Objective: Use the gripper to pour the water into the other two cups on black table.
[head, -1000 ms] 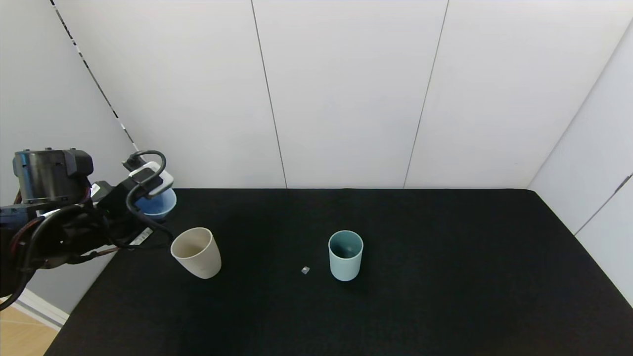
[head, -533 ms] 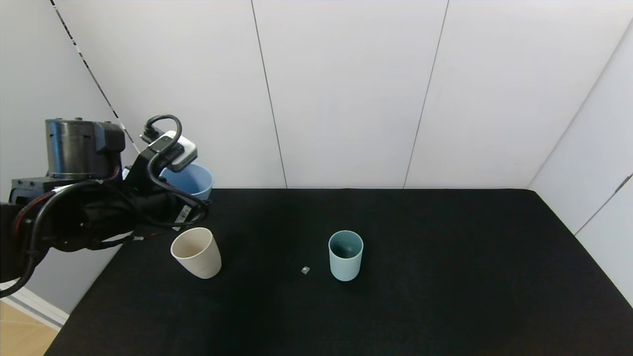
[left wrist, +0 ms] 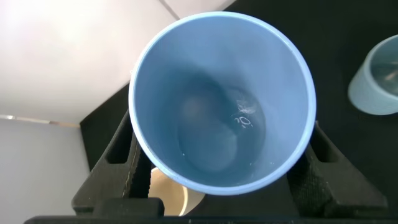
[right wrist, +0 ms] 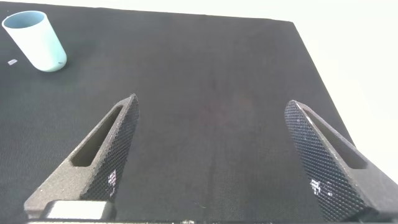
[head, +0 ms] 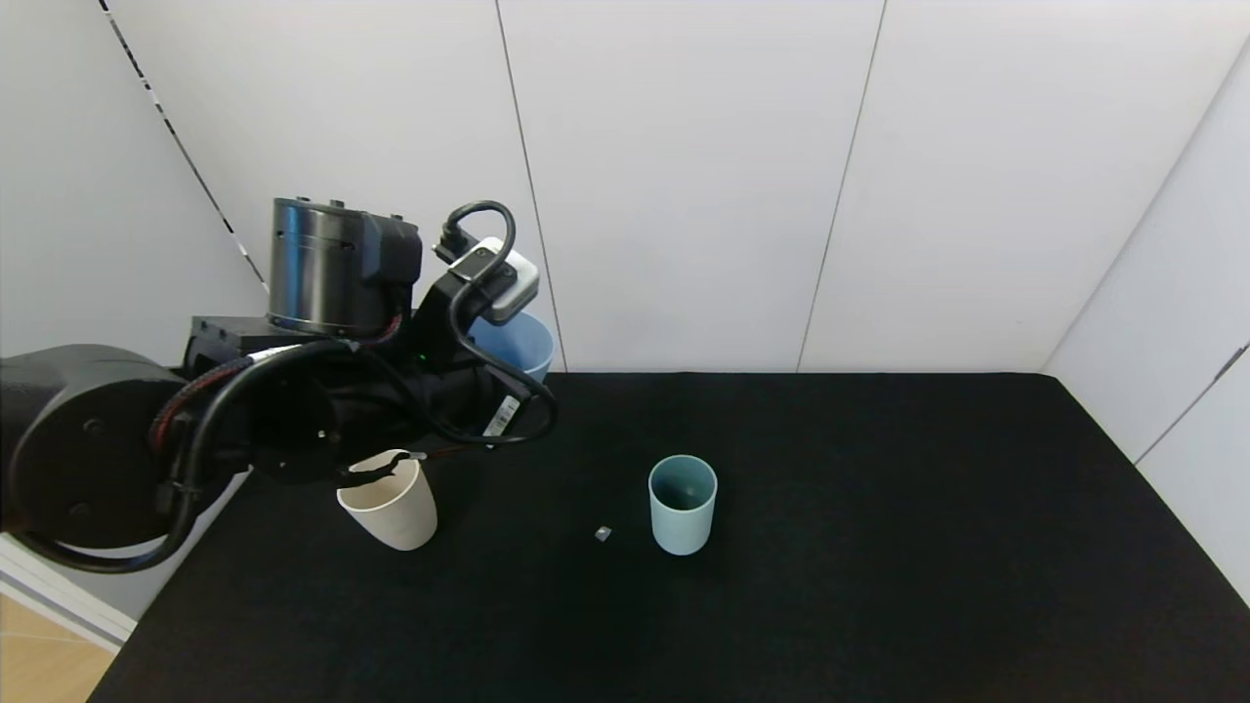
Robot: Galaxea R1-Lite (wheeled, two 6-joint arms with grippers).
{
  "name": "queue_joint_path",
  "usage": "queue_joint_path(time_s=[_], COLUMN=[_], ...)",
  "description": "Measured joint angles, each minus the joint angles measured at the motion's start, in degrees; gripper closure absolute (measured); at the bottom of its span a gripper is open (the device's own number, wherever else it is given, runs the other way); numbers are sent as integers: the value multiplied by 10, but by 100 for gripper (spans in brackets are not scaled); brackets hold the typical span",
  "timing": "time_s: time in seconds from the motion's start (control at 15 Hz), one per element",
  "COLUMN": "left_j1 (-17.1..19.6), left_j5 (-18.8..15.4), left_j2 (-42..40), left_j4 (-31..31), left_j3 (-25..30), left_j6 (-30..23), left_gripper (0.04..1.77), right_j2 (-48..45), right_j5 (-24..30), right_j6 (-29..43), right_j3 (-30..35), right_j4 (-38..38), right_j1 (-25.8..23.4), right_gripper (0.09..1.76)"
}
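The left gripper grasps a light blue cup above the black table (white panelled walls behind).

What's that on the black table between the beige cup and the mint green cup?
A tiny grey speck lies on the matte black table, close beside the pale mint green cup and well apart from the tapered beige cup. The head view shows it.

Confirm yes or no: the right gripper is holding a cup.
No: the right gripper stands open over the bare black table.
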Motion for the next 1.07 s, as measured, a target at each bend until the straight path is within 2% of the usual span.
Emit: queue_joint_path(time_s=[0.2, 0.4, 0.6, 0.73, 0.93, 1.07], left_j1=[-34, -64, -89, -103, -114, -121], left_j5=[34, 85, 107, 140, 154, 163], left_j2=[38, 81, 119, 139, 157, 165], left_j4=[0, 3, 3, 3, 3, 4], left_j3=[-22, -40, -45, -46, -48, -56], left_j6=[5, 11, 56, 94, 149, 160], left_gripper=[59, 59, 59, 59, 59, 59], right_j2=[0, 0, 0, 0, 0, 0], right_j5=[0, 0, 0, 0, 0, 0], right_j6=[0, 0, 0, 0, 0, 0], right_j3=[0, 0, 0, 0, 0, 0], right_j4=[0, 0, 0, 0, 0, 0], right_j1=[0, 0, 0, 0, 0, 0], right_gripper=[14, 14, 14, 14, 14, 14])
